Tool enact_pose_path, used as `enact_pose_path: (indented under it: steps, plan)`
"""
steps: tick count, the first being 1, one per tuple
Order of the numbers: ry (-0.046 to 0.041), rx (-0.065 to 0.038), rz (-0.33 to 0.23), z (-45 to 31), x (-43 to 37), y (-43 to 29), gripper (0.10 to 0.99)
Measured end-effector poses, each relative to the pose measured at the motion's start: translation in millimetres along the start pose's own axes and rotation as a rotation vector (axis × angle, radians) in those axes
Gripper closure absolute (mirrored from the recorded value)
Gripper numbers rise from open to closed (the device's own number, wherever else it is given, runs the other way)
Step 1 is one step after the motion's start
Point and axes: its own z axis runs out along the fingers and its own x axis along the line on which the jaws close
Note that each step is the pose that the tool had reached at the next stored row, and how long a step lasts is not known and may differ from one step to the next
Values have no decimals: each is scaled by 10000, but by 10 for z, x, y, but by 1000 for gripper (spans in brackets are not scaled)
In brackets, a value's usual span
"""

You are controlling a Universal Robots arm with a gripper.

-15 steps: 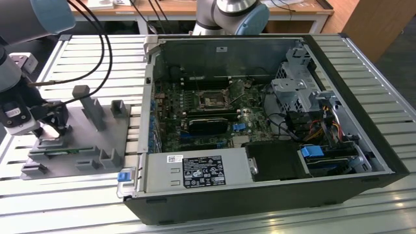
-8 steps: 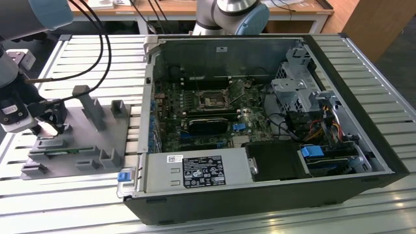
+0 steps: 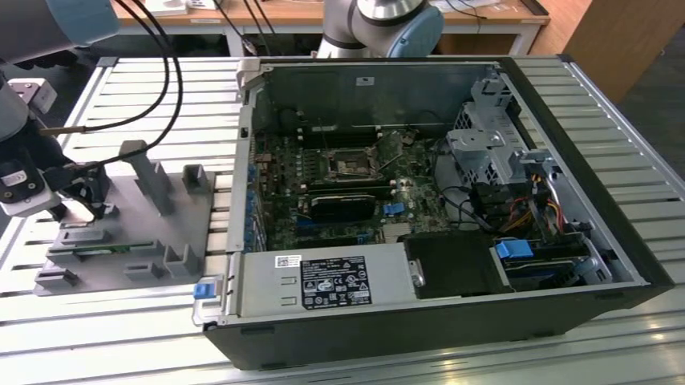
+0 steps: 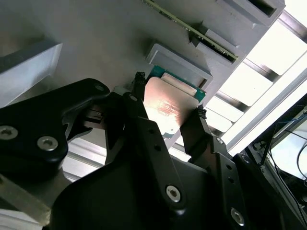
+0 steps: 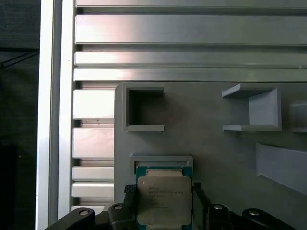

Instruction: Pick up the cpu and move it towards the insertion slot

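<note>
The cpu [image 5: 164, 199] [image 4: 168, 106] sits right between the jaws, which look pinched on its two opposite edges in both wrist views. It's low over a walled pocket of the grey fixture [image 5: 206, 143]. The gripper [image 3: 80, 210] hangs over that fixture, well apart from the slot [image 3: 350, 164] inside the open case [image 3: 599, 208].
</note>
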Motion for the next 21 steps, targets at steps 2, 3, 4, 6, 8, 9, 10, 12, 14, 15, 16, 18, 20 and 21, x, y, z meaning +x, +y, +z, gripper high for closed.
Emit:
enact_pose_path:
  steps: [2, 3, 4, 6, 8, 9, 10, 12, 14, 15, 16, 18, 20, 21]
  plan:
    - [2, 1, 0, -9, 0, 0, 541]
    - [1, 1, 0, -11, 0, 0, 541]
    - [1, 1, 0, -15, 0, 1, 541]
    - [2, 1, 0, -22, 0, 1, 541]
    - [1, 1, 0, -27, 0, 1, 541]
    - [1, 1, 0, -29, 0, 1, 541]
    - [1, 1, 0, -32, 0, 1, 541]
    - [1, 2, 0, -36, 0, 1, 541]
    - [1, 1, 0, -40, 0, 2, 541]
    - [2, 1, 0, -42, 0, 2, 541]
    - [2, 1, 0, -44, 0, 2, 541]
    - [1, 1, 0, -49, 0, 2, 541]
    - [2, 2, 0, -53, 0, 2, 541]
    - [1, 1, 0, -55, 0, 2, 541]
